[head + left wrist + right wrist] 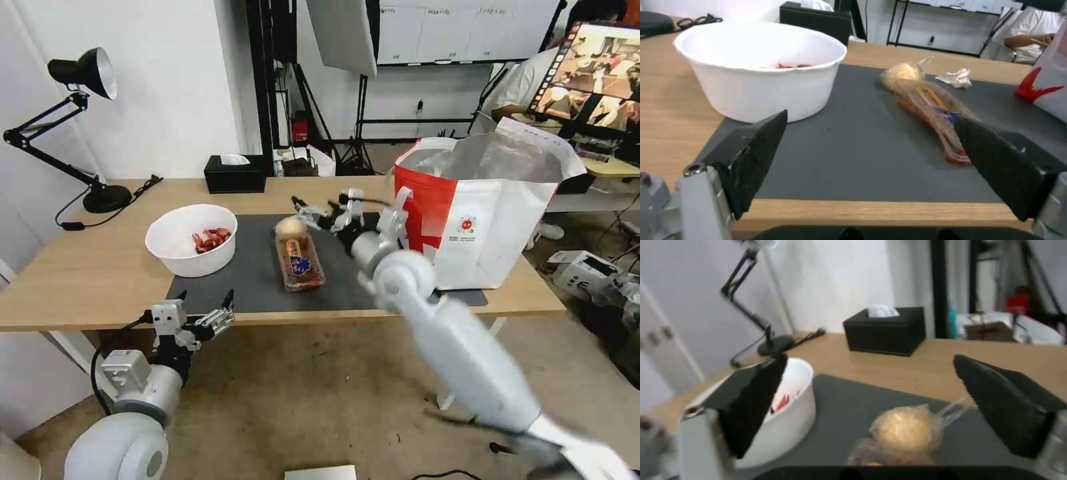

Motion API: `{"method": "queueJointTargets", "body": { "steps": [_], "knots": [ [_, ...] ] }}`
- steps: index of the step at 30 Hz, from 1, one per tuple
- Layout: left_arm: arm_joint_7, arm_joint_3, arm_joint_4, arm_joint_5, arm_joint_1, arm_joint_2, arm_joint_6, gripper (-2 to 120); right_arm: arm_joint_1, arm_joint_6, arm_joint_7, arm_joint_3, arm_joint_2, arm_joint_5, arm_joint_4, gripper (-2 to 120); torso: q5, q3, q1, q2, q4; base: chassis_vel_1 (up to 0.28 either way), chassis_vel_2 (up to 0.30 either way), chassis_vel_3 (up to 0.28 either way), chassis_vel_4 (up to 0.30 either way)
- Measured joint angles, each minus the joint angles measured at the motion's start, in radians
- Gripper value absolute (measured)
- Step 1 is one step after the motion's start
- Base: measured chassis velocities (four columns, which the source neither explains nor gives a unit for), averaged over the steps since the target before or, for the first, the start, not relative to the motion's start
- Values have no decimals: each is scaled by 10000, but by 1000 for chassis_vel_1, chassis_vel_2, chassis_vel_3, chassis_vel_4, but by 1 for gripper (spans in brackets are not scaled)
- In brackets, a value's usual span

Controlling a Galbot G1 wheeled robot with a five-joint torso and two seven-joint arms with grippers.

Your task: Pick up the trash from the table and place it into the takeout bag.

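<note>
right gripper: we see the right gripper [313, 212] spread wide, nothing between its pads; it hangs above the far part of the mat, just over the beige wrapped ball [291, 227]
right gripper, wrist view: both black pads [758, 400] stand far apart, with the ball [906, 427] low between them and not touched
right arm: we see it reach from the lower right across the front edge of the table [80, 280], wrist just beside the takeout bag [490, 220]
left gripper: the left gripper [205, 310] is open wide and empty, parked at the near table edge, below the white bowl [191, 240]
left gripper, wrist view: pads [756, 156] apart, aimed across the mat [862, 143]
left arm: low, in front of the table, not touching anything
bowl: on the table, overlapping the mat's left edge, red shells inside
clear plastic tray: the tray [299, 263] lies mid-mat, ball at its far end; we can't tell if the ball sits on it
tissue: a crumpled white tissue [957, 77] lies on the mat beyond the tray, toward the bag
takeout bag: upright at the right end of the table, mouth open, foil lining showing
black tissue box: the box [235, 173] is at the back edge of the table, well apart from the trash
</note>
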Motion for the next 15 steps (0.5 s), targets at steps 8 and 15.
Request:
{"method": "queueJointTargets", "body": {
  "steps": [8, 15],
  "knots": [
    [26, 83, 232, -515, -253, 195, 0, 100, 1738, 269, -3023, -1375, 283, -672, -2995, 59, -5, 0, 0, -1, 0, 0, 0, 0, 0],
    [31, 12, 239, -695, -341, 285, 24, 100, 2300, 1095, -5721, -1617, 1080, -2050, -5188, 34, -5, 0, 0, -1, 4, 0, 0, 0, 0]
  ]
}}
